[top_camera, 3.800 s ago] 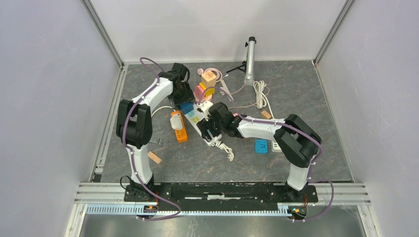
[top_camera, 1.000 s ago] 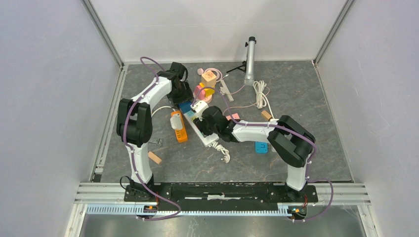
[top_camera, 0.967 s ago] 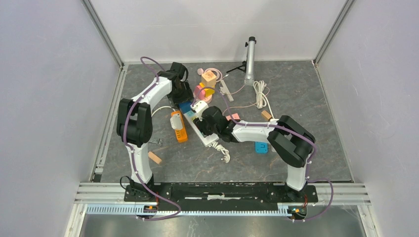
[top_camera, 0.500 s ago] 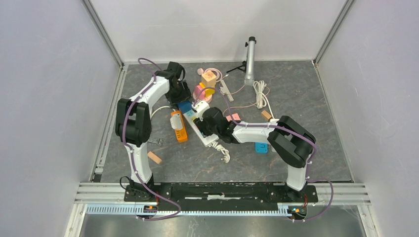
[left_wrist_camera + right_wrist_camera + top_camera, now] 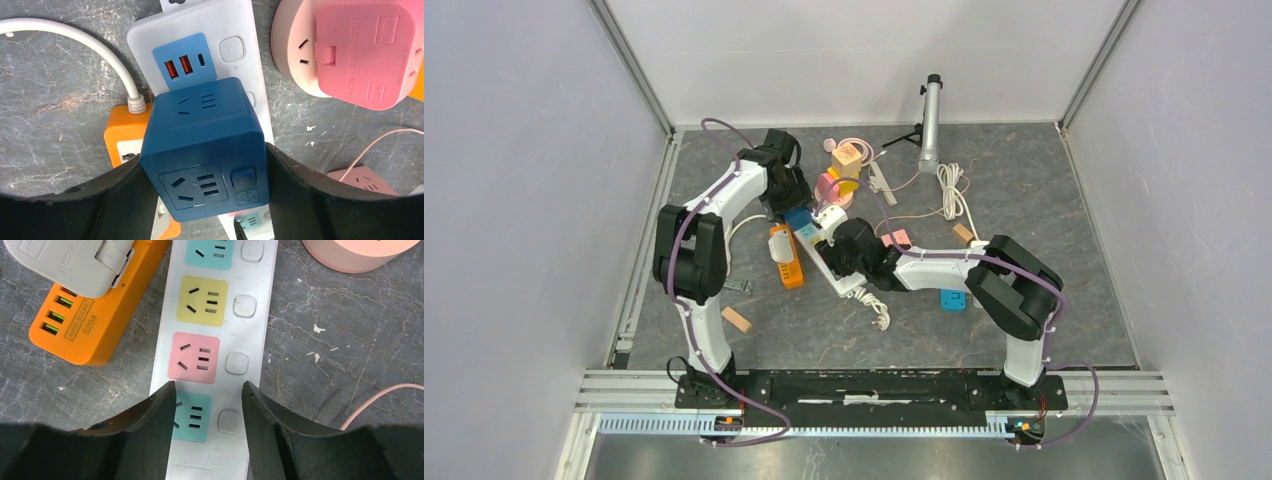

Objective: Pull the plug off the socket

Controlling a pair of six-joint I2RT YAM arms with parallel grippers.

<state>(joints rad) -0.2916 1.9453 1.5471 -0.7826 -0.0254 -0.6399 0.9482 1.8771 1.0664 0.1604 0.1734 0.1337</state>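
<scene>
A dark blue cube plug (image 5: 205, 145) sits over the far end of a white power strip (image 5: 200, 20) with coloured sockets. My left gripper (image 5: 205, 165) is shut on the cube's two sides. The cube looks slightly raised, with a teal socket showing beneath it; its prongs are hidden. In the top view the cube (image 5: 800, 217) is under my left gripper (image 5: 790, 203). My right gripper (image 5: 208, 387) is open, fingers resting over the strip (image 5: 220, 330) at its teal socket. In the top view it (image 5: 839, 262) is on the strip's middle (image 5: 852, 283).
An orange power strip (image 5: 786, 256) with a white adapter (image 5: 75, 260) lies left of the white strip. A pink round socket with a pink plug (image 5: 350, 50) lies just right of the cube. A blue adapter (image 5: 952, 298), white cable (image 5: 952, 190), grey tube (image 5: 931, 125) and wood block (image 5: 737, 319) lie around.
My right gripper has moved up the strip toward the cube, and the strip has shifted a little. My left arm's elbow has swung slightly left while it keeps hold of the cube.
</scene>
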